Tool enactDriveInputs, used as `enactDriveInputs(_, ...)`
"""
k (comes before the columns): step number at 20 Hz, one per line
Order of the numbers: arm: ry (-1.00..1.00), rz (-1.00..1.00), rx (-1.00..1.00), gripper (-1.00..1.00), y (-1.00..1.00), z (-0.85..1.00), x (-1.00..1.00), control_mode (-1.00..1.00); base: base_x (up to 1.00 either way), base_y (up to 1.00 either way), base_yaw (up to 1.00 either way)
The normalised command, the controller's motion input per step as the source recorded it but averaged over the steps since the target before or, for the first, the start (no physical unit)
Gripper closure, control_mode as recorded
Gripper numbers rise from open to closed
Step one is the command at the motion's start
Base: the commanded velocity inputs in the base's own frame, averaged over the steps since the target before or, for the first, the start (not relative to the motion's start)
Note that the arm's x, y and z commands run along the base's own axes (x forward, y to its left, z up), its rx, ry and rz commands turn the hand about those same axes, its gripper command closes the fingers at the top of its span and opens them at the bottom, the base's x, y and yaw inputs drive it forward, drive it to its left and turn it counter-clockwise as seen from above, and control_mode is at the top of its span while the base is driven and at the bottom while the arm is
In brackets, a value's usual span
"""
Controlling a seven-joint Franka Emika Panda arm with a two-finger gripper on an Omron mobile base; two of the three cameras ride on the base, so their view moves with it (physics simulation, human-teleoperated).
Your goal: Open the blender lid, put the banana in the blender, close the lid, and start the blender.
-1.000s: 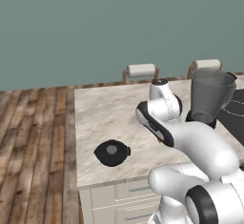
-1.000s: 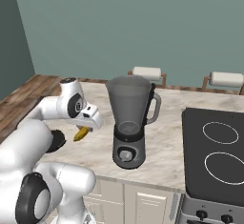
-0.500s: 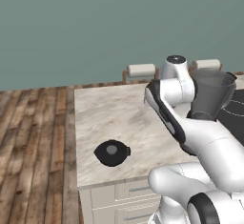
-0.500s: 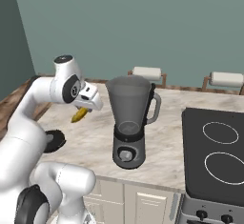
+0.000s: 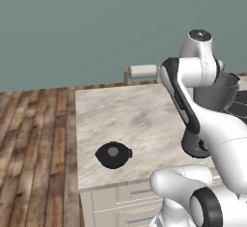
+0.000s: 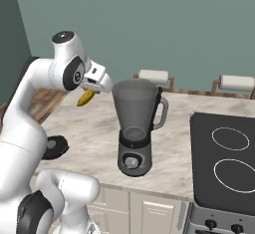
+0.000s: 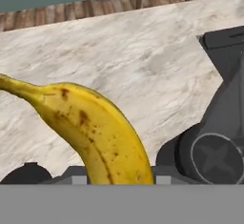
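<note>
The blender (image 6: 135, 128) stands on the marble counter with its smoky jar (image 5: 218, 92) open at the top. Its black lid (image 5: 113, 154) lies flat on the counter near the front left edge, and part of the lid (image 6: 55, 147) shows behind my arm. My gripper (image 6: 91, 90) is shut on the yellow banana (image 6: 85, 98) and holds it in the air, just left of the jar's rim and about level with it. In the hand view the banana (image 7: 93, 130) hangs over the counter, with the blender's dark base (image 7: 209, 154) to its right.
Two white paper-towel rolls (image 6: 154, 76) (image 6: 236, 82) stand along the counter's back edge. A black stove top (image 6: 226, 158) lies right of the blender. The wooden floor (image 5: 34, 139) runs along the counter's left side.
The arm has risen and carried the banana from low over the counter up to the height of the jar's rim, closer to the blender. Lid and blender have not moved.
</note>
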Motion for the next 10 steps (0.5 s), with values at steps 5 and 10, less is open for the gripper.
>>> enactDriveInputs(5,-0.25,-0.01,0.06,1.00,-0.54,0.57,0.00,-1.00,0.00,0.00,0.00)
enactDriveInputs(10,-0.25,0.00,0.09,1.00,-0.50,0.46,0.00,-1.00,0.00,0.00,0.00)
